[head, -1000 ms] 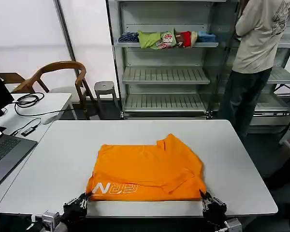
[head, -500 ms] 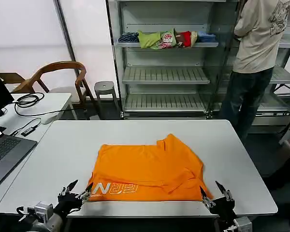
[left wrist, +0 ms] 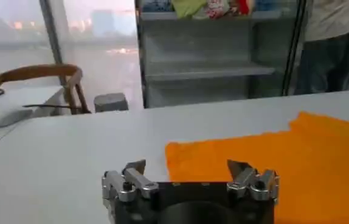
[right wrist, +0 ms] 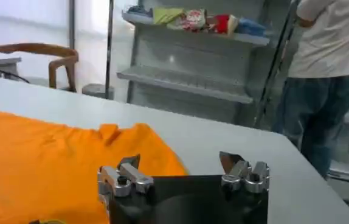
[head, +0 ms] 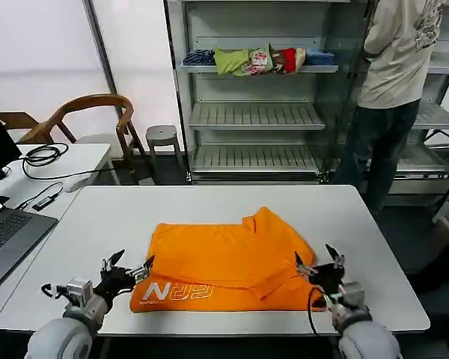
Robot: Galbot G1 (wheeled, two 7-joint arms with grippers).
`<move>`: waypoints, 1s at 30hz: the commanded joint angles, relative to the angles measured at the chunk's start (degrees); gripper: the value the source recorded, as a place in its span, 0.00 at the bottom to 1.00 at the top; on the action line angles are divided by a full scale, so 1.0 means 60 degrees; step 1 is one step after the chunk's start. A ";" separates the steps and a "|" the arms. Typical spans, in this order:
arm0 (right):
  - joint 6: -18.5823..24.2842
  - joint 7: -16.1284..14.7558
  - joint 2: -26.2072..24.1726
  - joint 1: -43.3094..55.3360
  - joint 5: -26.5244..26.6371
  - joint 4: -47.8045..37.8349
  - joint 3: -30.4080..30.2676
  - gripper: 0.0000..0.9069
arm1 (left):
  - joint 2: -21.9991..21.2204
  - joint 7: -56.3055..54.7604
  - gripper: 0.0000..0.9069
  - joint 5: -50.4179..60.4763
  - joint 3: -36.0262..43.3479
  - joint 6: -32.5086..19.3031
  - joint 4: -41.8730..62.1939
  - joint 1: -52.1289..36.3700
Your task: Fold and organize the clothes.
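While the orange T-shirt (head: 228, 266) lies folded on the table (head: 97, 224), both grippers hover at its near corners — left gripper (head: 127, 269) with jaws spread wide and empty, shirt edge ahead of them; right gripper (head: 319, 263) likewise wide, empty, above the hem.

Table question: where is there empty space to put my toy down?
The table is bare along the far edge behind the orange T-shirt, and in wide strips on both sides of it. The near edge is crowded: the left gripper and right gripper sit open at the shirt's corners.
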 commanded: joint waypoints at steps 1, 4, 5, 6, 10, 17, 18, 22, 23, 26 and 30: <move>-0.0938 0.0260 0.0972 0.3567 0.0034 -0.2908 -0.1303 1.00 | 0.0142 0.0019 1.00 -0.0293 0.1432 -0.0030 0.2734 -0.3125; -0.0847 0.0209 0.1273 0.4033 0.0033 -0.3808 -0.1310 1.00 | 0.0087 0.0067 1.00 -0.0313 0.1636 -0.0042 0.3391 -0.3534; -0.0796 0.0206 0.1346 0.4149 0.0036 -0.4071 -0.1303 1.00 | 0.0055 0.0074 1.00 -0.0311 0.1695 -0.0042 0.3527 -0.3645; -0.0768 0.0194 0.1428 0.4266 0.0032 -0.4334 -0.1275 1.00 | 0.0016 0.0096 1.00 -0.0305 0.1756 -0.0041 0.3680 -0.3777; -0.0505 0.0099 0.1706 0.4771 0.0043 -0.5250 -0.1166 1.00 | -0.0105 0.0170 1.00 -0.0274 0.1983 -0.0056 0.4233 -0.4209; -0.0155 -0.0266 0.2260 0.5383 0.0005 -0.6564 -0.1204 1.00 | -0.0282 0.0278 1.00 -0.0053 0.2459 -0.0275 0.5174 -0.4786; -0.0138 -0.0269 0.2317 0.5428 -0.0025 -0.6664 -0.1246 1.00 | -0.0312 0.0298 1.00 -0.0050 0.2514 -0.0279 0.5268 -0.4864; -0.0121 -0.0288 0.2558 0.5670 -0.0056 -0.7142 -0.1288 1.00 | -0.0396 0.0343 1.00 -0.0055 0.2644 -0.0275 0.5435 -0.5011; -0.0124 -0.0277 0.2621 0.5763 -0.0114 -0.7349 -0.1288 1.00 | -0.0416 0.0363 1.00 -0.0052 0.2699 -0.0271 0.5491 -0.5051; -0.0081 -0.0302 0.2713 0.5945 -0.0195 -0.7780 -0.1262 1.00 | -0.0440 0.0387 1.00 -0.0046 0.2790 -0.0270 0.5641 -0.5168; -0.0024 -0.0433 0.2775 0.6096 -0.0192 -0.8130 -0.1195 1.00 | -0.0472 0.0419 1.00 -0.0045 0.2844 -0.0261 0.5857 -0.5303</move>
